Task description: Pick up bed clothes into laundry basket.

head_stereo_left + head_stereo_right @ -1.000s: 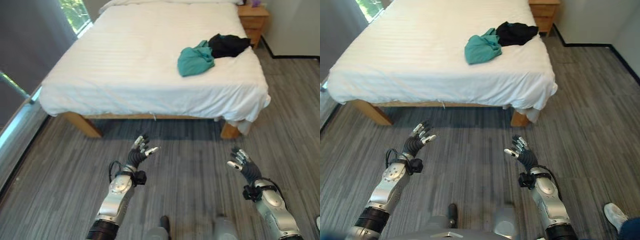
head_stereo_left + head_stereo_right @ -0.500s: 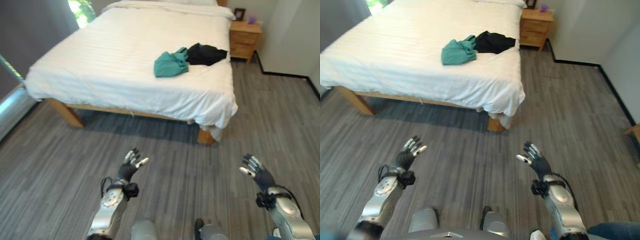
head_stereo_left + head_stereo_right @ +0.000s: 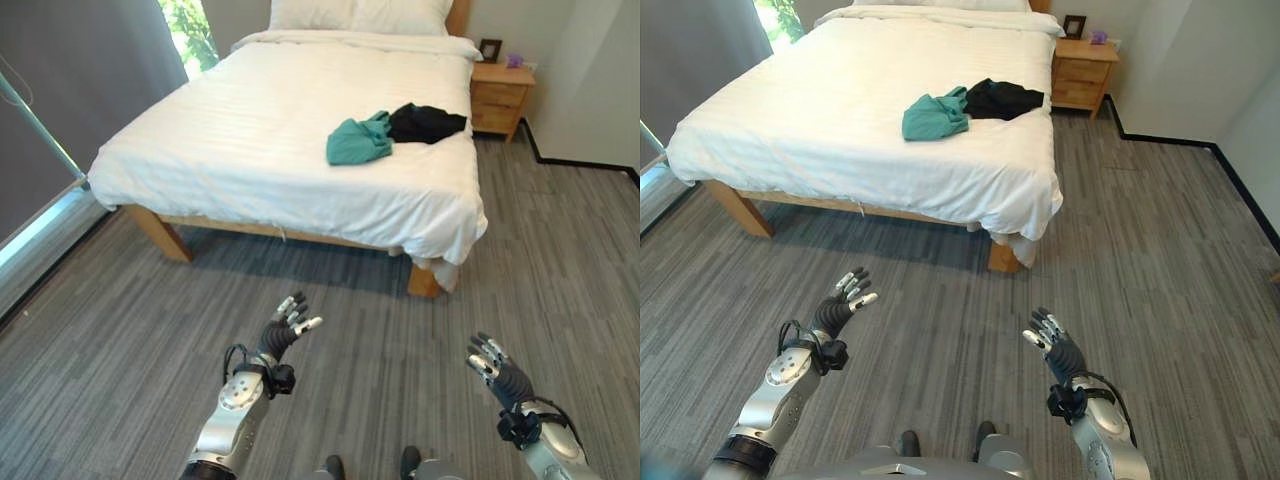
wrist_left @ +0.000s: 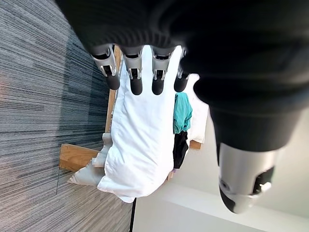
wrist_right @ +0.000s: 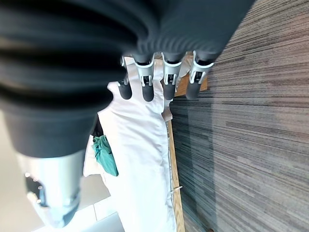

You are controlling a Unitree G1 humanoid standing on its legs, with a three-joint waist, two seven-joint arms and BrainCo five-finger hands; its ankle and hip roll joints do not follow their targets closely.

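Bed (image 3: 250, 130), clothes (image 3: 360, 142) beyond left hand (image 3: 281, 331)

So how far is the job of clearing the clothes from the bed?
Nothing looks done yet. The teal garment and the black garment lie touching on the bed. The left hand and right hand are open over the floor, holding nothing. Both pickups remain.

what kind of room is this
Most likely a bedroom: a wooden-framed bed made up in white, with pillows at its head, and a wooden nightstand beside it. A teal garment and a black garment lie on the bed.
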